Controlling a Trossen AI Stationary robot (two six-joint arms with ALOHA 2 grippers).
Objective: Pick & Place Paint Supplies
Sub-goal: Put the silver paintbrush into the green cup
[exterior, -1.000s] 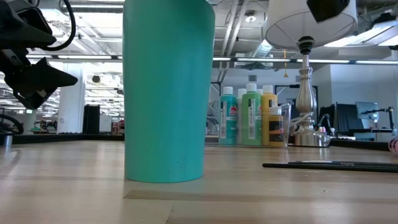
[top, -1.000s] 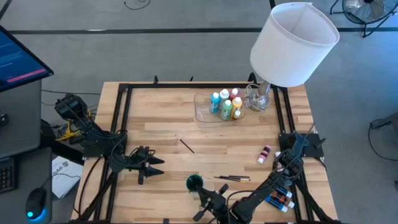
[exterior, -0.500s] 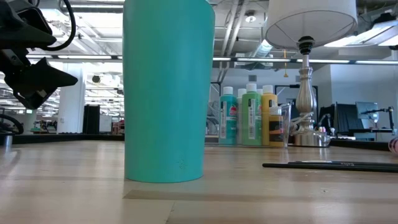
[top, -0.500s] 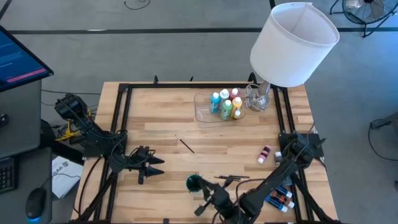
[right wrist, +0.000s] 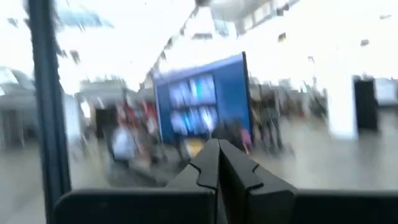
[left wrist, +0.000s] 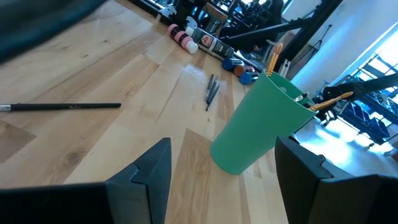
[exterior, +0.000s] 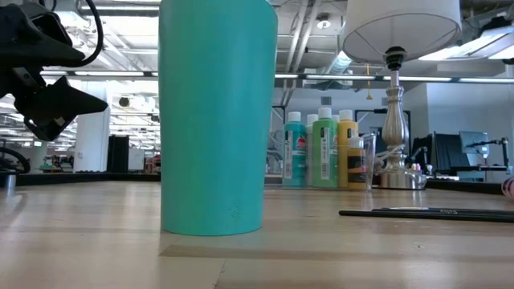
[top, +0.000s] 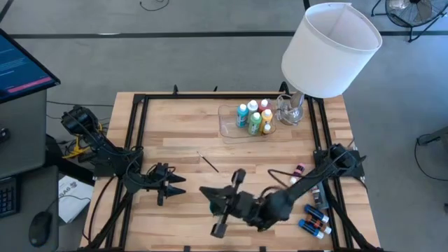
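Note:
Several white-capped paint bottles (top: 253,119) stand in a clear tray (top: 229,128) at the table's far side; they also show in the low view (exterior: 324,150). A pink bottle (top: 299,172) lies near the right edge. Blue bottles (top: 315,221) lie at the near right. One thin brush (top: 210,164) lies mid-table, and more brushes (exterior: 426,213) lie right of the teal cup (exterior: 217,120). My left gripper (top: 178,186) (left wrist: 224,146) is open and empty, left of the cup. My right gripper (top: 208,192) (right wrist: 217,163) is shut and empty, above the cup.
A big white lampshade (top: 330,47) on its metal lamp base (top: 292,108) stands at the far right corner. Black rails (top: 136,133) run along the table's left and right sides. My right arm (top: 280,203) lies across the near middle and hides most of the cup.
My right gripper has swung from the table's near edge toward the far and left sides, and now stands over the teal cup. The arm now covers the brushes that lay beside the cup.

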